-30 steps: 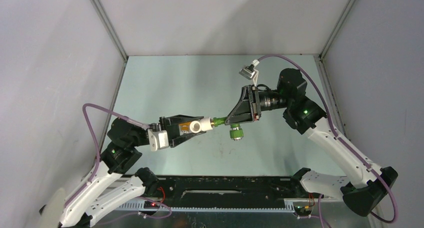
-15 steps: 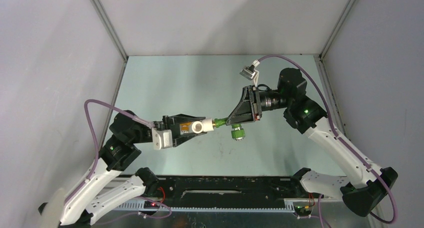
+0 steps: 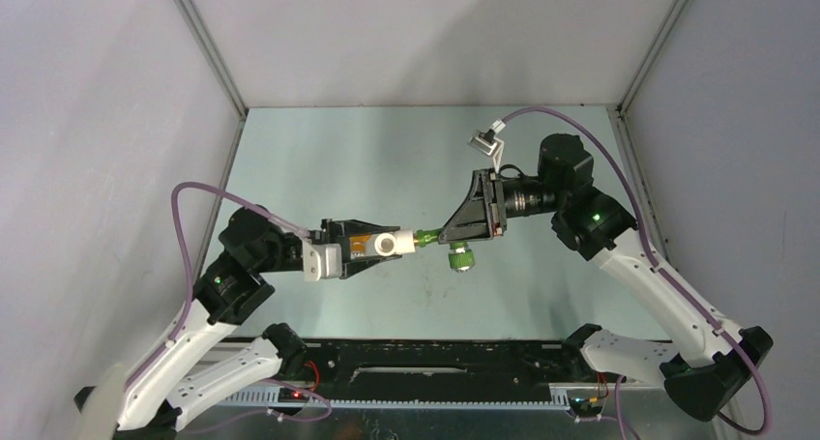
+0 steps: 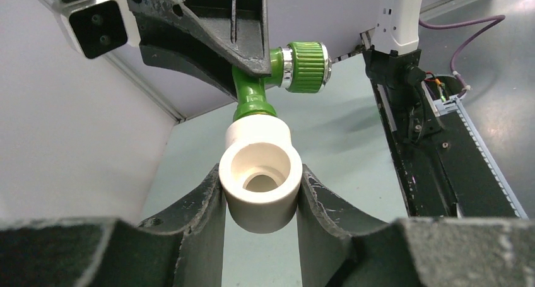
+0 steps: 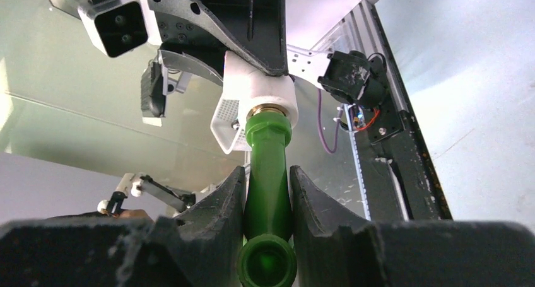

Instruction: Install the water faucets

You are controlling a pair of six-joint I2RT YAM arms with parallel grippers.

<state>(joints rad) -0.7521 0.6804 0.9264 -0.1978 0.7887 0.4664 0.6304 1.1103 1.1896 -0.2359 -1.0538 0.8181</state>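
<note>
The left fingers (image 4: pixel 203 205) clamp a smooth white elbow fitting (image 4: pixel 260 173); the right fingers (image 5: pixel 217 208) squeeze the glossy green faucet (image 5: pixel 267 173), ribbed knob, stem meeting the fitting's brass-ringed socket above the desk (image 3: pixel 338 160).

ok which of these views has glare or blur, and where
Top external: evenly lit and sharp, no glare on the table. Left wrist: white fitting and green faucet crisp, black foreground along the bottom blurred. Right wrist: table washed out bright at upper right, foreground blurred too.
</note>
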